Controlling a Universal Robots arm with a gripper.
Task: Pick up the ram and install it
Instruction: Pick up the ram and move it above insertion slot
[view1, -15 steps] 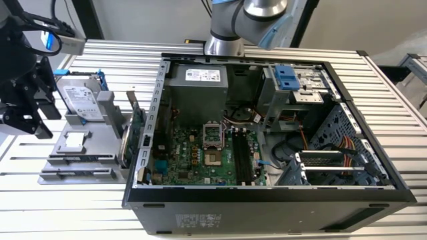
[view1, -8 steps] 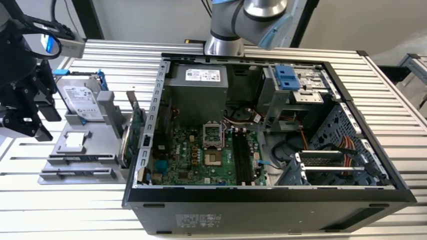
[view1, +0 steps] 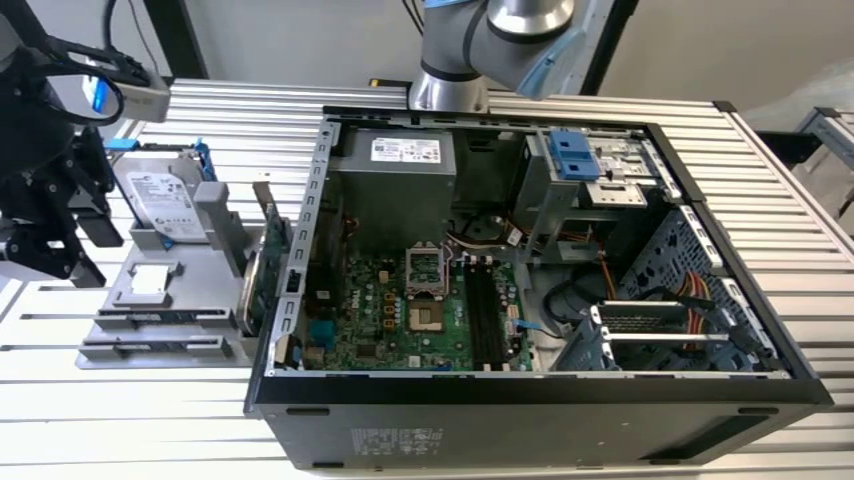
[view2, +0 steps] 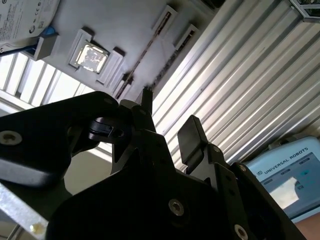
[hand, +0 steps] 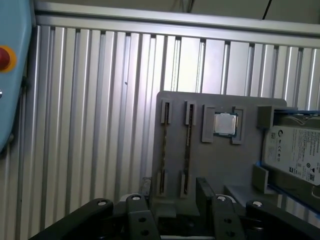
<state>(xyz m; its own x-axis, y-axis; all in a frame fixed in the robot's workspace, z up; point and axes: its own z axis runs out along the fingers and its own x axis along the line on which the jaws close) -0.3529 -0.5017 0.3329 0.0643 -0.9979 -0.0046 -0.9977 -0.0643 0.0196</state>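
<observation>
In the exterior view, my black pincer (view1: 60, 262) hangs at the exterior view's left, over the ribbed aluminium table (view1: 160, 440) and beside the flat grey parts holder (view1: 180, 262). On that holder rest a silver hard drive in blue rails (view1: 167, 200) and a small square silver processor chip (view1: 151, 283). To the exterior view's right lies the open black computer case (view1: 534, 385) with its green motherboard (view1: 400, 310). From here I cannot make out the ram. In the second wrist view my pincer (view2: 167, 120) is spread, with nothing between its fingers (view2: 190, 135). Beyond them the ram (view2: 141, 60), a long, thin dark stick seen edge-on, stands in the slotted clips of the grey holder (view2: 125, 20), near the processor chip (view2: 91, 56). In the first wrist view my pincer (hand: 175, 192) sits spread at the holder's (hand: 175, 105) near edge. The ram (hand: 187, 150) runs between two clips, beside the chip (hand: 225, 123) and hard drive (hand: 295, 150).
</observation>
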